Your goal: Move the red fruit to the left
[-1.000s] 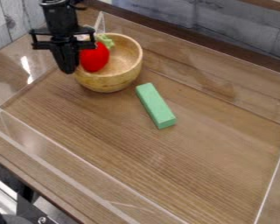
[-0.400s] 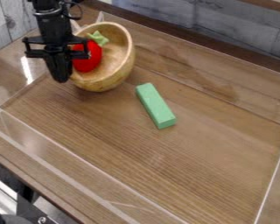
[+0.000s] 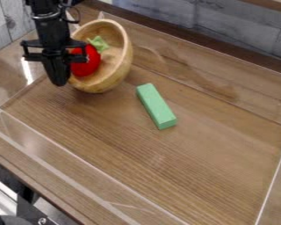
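Note:
The red fruit (image 3: 88, 58), a small strawberry-like toy with a green top, sits at the left inside of the wooden bowl (image 3: 109, 61). My black gripper (image 3: 60, 74) points straight down at the bowl's left rim, fingers together. The fruit is tight against their right side and travels with them. The bowl is tipped, with its right rim raised and its mouth turned towards the gripper. The fingertips and the exact grip point are hidden behind the fingers and the rim.
A flat light-green block (image 3: 156, 105) lies on the wooden table (image 3: 167, 167) to the right of the bowl. A clear plastic wall (image 3: 14, 132) runs round the table's edges. Behind the bowl is a grey back wall (image 3: 225, 26).
The gripper has moved left and slightly down with the fruit beside it. The bowl has slid left with them and tipped from flat up onto its side.

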Robot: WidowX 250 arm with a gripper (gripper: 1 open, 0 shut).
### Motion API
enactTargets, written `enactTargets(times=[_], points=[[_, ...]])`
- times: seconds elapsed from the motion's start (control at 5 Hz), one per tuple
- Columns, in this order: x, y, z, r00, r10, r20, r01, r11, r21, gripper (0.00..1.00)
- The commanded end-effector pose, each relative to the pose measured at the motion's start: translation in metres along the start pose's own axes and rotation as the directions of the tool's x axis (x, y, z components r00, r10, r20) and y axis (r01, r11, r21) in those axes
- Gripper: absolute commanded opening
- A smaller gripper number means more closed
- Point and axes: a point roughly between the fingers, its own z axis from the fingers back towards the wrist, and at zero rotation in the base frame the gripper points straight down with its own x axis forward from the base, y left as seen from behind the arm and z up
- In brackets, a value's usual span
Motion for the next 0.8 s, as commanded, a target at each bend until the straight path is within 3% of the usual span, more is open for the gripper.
enactTargets(times=[0.0, 0.6], points=[[0.002, 0.005, 0.006, 1.000, -0.007, 0.025, 0.007, 1.000, 0.012, 0.00], [0.003, 0.014, -0.005, 1.000, 0.000, -0.002, 0.000, 1.000, 0.015, 0.00]])
